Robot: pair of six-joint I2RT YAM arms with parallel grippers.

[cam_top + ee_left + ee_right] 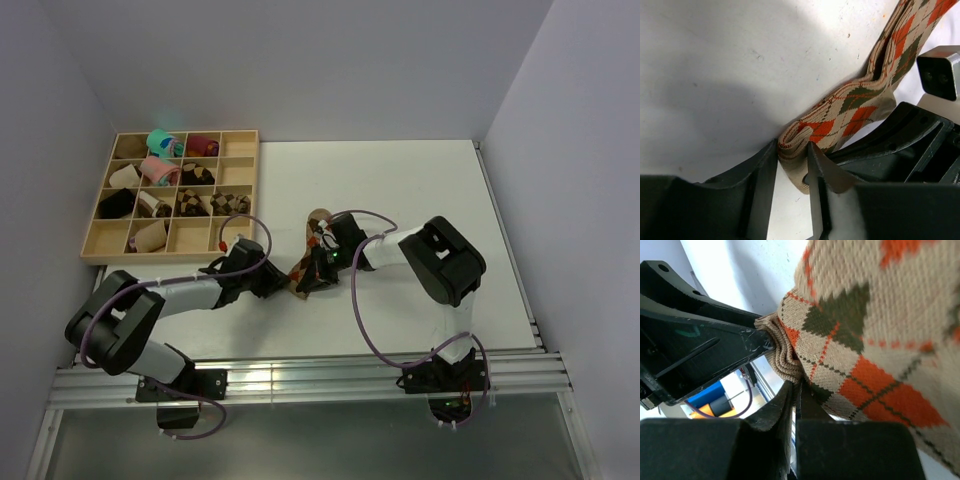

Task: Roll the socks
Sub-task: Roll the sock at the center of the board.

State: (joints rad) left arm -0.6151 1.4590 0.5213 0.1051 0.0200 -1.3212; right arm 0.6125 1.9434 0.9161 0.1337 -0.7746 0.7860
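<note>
Both hands closed on socks (860, 97) | left hand (792, 150) pinched folded near end | right hand (794, 388) clamped it alongside | counter (430, 190) centre

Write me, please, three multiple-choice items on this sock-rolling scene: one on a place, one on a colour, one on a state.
1. Where on the table is the wooden tray?
A near right corner; B far left; C between the arm bases.
2. What colours are the diamonds on the socks?
A blue and white; B pink and teal; C orange-red and dark olive-brown.
3. How is the left gripper?
A shut on the socks' folded end; B open above the socks; C open beside the tray.
Answers: 1 B, the top view shows the tray at the table's far left edge; 2 C, both wrist views show those diamonds on tan knit; 3 A, the left wrist view shows the fold pinched in its grip.
</note>
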